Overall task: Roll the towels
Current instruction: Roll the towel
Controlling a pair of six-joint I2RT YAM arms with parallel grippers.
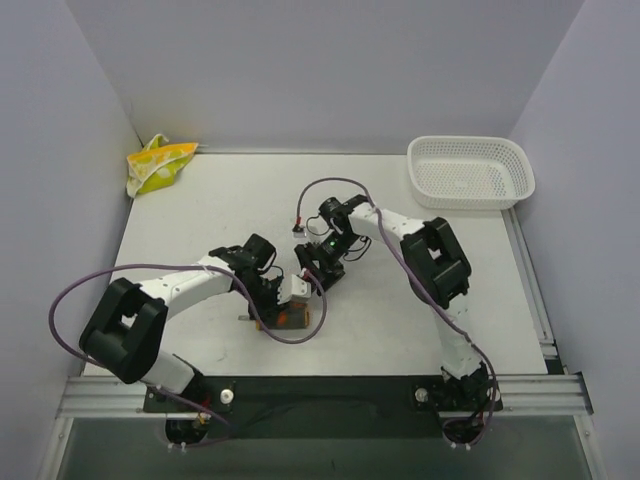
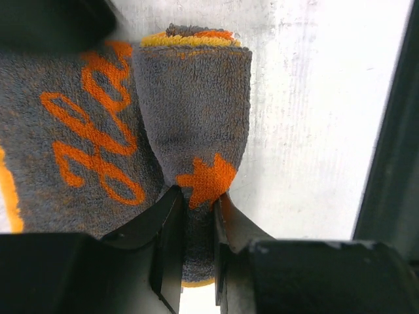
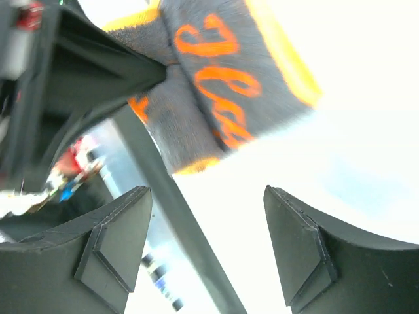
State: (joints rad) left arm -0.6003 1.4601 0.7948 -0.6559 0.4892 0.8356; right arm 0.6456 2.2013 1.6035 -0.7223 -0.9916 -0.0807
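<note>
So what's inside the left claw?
The rolled end of the orange and grey towel, pinched by the left claw. The bit being squeezed is covered by the claw itself.

Orange cursive lettering (image 2: 91, 140) is running across a grey and orange terry towel (image 2: 190, 104), too looped to read; an orange star (image 2: 208, 180) is showing on its roll.

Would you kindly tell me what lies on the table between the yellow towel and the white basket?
Nothing: in the top view that back stretch of table between the yellow towel and the white basket is bare.
</note>
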